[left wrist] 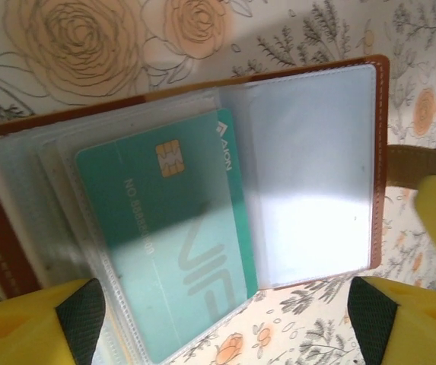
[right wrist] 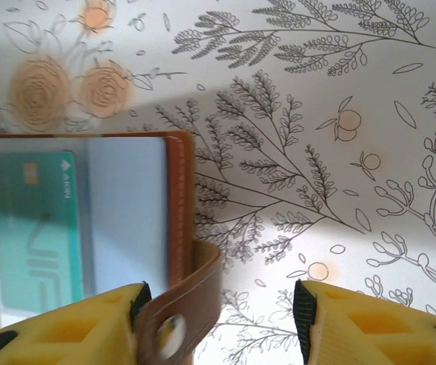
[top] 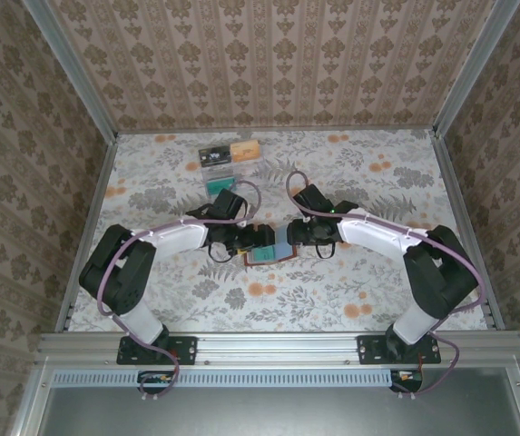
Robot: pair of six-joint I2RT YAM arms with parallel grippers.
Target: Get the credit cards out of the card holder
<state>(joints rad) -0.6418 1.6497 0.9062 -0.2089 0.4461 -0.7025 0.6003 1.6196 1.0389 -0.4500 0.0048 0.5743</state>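
The open card holder [left wrist: 316, 167] holds a teal card [left wrist: 172, 251] on its nine-o'clock side; left gripper [left wrist: 227, 312] and right gripper [right wrist: 221, 304] stand spread, grasping nothing.

- Teal-green credit card [left wrist: 168, 243], middle of the left wrist view: large pale "VIP".
- Same card: "NO" before small digits, too blurred to read.
- Beside its chip [left wrist: 170, 158]: a short brand word, unclear.
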